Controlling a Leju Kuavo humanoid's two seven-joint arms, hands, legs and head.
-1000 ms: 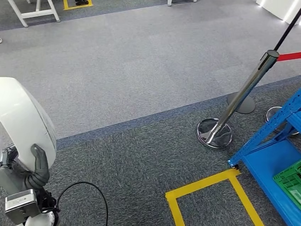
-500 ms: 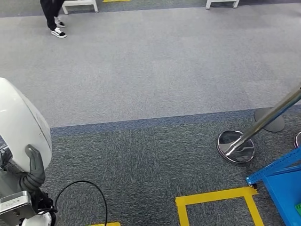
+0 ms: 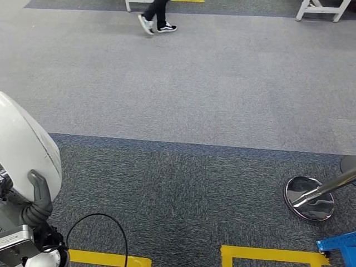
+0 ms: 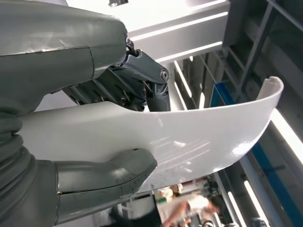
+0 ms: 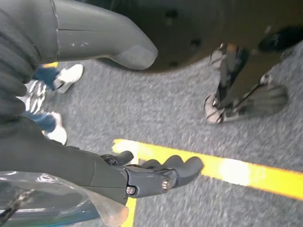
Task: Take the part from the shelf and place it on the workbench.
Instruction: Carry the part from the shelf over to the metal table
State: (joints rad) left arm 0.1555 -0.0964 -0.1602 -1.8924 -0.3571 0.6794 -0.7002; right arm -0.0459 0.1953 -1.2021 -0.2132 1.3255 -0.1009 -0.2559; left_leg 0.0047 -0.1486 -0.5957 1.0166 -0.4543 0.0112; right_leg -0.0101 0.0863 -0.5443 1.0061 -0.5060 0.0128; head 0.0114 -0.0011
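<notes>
The part (image 3: 25,150) is a large white curved shell at the lower left of the head view. My left hand (image 3: 38,203) grips its lower edge, with the dark thumb lying over the white surface. In the left wrist view the part (image 4: 214,137) is clamped between the thick grey thumb and the darker fingers (image 4: 150,87) of my left hand (image 4: 118,85). My right hand (image 5: 143,175) hangs over the grey carpet with its fingers stretched out and nothing in them.
A chrome stanchion base (image 3: 309,198) with a leaning pole stands at the right. A corner of the blue shelf (image 3: 340,245) shows at the bottom right. Yellow floor tape (image 3: 272,256) and a black cable (image 3: 98,233) lie near me. A person's feet (image 3: 157,19) are far ahead.
The camera has swung left, so the stanchion and blue shelf slid right and down, the shelf nearly out of the picture. A walking person has come into view. My left hand keeps the part.
</notes>
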